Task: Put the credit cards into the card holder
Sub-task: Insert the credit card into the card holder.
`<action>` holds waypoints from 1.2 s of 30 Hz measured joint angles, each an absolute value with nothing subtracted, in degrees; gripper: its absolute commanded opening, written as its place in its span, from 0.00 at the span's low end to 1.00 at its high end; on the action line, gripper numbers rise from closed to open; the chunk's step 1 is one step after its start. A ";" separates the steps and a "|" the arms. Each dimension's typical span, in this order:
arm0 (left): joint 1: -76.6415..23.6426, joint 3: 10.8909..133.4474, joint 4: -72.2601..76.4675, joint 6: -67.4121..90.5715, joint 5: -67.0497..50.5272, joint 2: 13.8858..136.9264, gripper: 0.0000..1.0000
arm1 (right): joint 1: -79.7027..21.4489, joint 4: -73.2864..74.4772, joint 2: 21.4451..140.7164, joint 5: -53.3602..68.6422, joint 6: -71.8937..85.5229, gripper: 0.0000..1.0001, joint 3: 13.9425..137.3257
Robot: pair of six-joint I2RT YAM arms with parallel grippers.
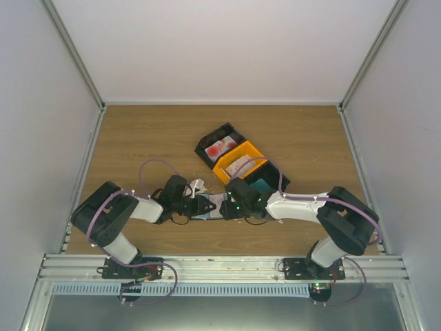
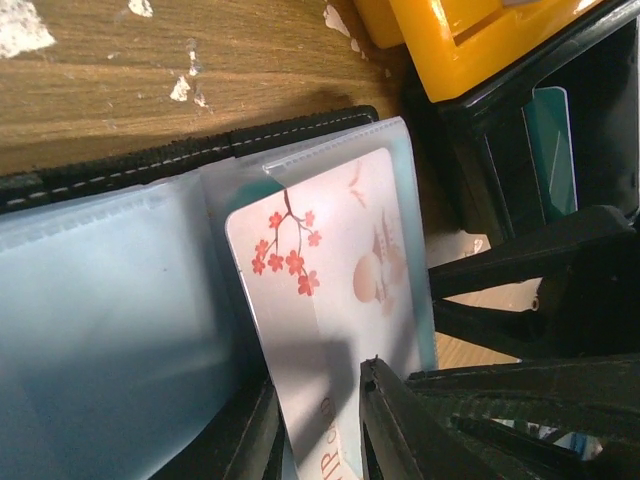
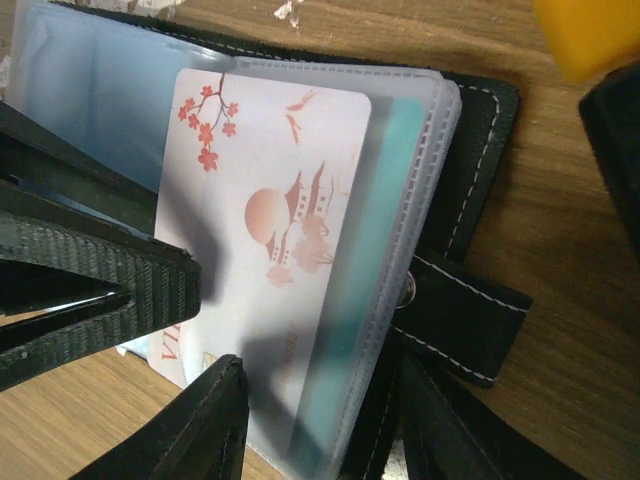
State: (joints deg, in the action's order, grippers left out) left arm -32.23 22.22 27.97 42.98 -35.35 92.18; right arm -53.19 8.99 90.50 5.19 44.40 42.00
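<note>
The black card holder (image 1: pixel 215 206) lies open between my two grippers, its black edge (image 2: pixel 250 140) and clasp tab (image 3: pixel 470 320) showing. A white credit card with red blossoms (image 2: pixel 320 260) sits partly inside a clear sleeve, its lower corner sticking out (image 3: pixel 270 200). My left gripper (image 2: pixel 318 385) is opening at that card's outer end; one of its ribbed fingers (image 3: pixel 120 290) lies on top of the card. My right gripper (image 3: pixel 318 370) is partly open around the holder's stack of sleeves and cover. A teal card (image 3: pixel 385 250) sits in a sleeve behind.
Behind the grippers stand a black bin (image 1: pixel 222 146) with red-and-white cards, an orange bin (image 1: pixel 241 164) with pale cards, and a black bin (image 1: pixel 270 181) holding a teal card (image 2: pixel 555 140). White paper scraps (image 2: pixel 25 25) lie on the wooden table.
</note>
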 measured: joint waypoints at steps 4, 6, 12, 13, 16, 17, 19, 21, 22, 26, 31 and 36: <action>-33.06 22.61 25.80 42.02 -33.65 90.91 0.27 | -53.25 9.89 88.27 3.81 44.47 0.44 41.98; -33.45 22.92 23.86 41.28 -32.27 89.82 0.28 | -53.34 9.87 86.61 3.18 44.60 0.44 42.00; -34.15 23.22 19.59 40.18 -30.20 87.24 0.31 | -53.34 11.49 85.69 1.80 44.84 0.36 42.74; -34.15 23.22 18.74 39.97 -29.93 86.70 0.32 | -53.36 11.81 86.02 1.74 44.93 0.34 42.76; -34.17 23.24 16.69 39.42 -29.26 85.38 0.33 | -53.36 12.49 87.13 1.72 44.93 0.28 42.78; -34.22 23.24 15.94 39.33 -29.04 84.90 0.33 | -53.36 12.64 87.53 1.74 44.88 0.27 42.78; -34.35 23.24 14.70 39.05 -28.60 84.16 0.32 | -53.36 12.86 88.14 1.87 44.82 0.27 42.83; -34.37 23.24 13.65 38.87 -28.10 83.55 0.28 | -53.36 13.02 88.60 1.93 44.82 0.26 42.85; -34.39 23.24 13.21 38.81 -27.86 83.33 0.25 | -53.36 13.04 88.77 1.98 44.82 0.26 42.87; -34.41 23.24 11.90 38.24 -27.05 83.15 0.17 | -53.39 13.34 88.99 2.00 44.82 0.26 42.87; -34.39 23.55 12.64 37.95 -27.66 84.79 0.06 | -53.39 13.45 89.36 2.26 44.77 0.24 43.05; -34.33 24.12 14.26 37.89 -29.28 86.74 0.02 | -53.39 13.10 90.13 3.38 44.18 0.19 43.18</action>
State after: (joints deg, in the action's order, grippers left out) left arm -34.33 24.12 14.26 37.89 -29.28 86.74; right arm -53.39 13.10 90.13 3.38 44.18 43.18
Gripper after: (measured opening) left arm 0.033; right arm 0.215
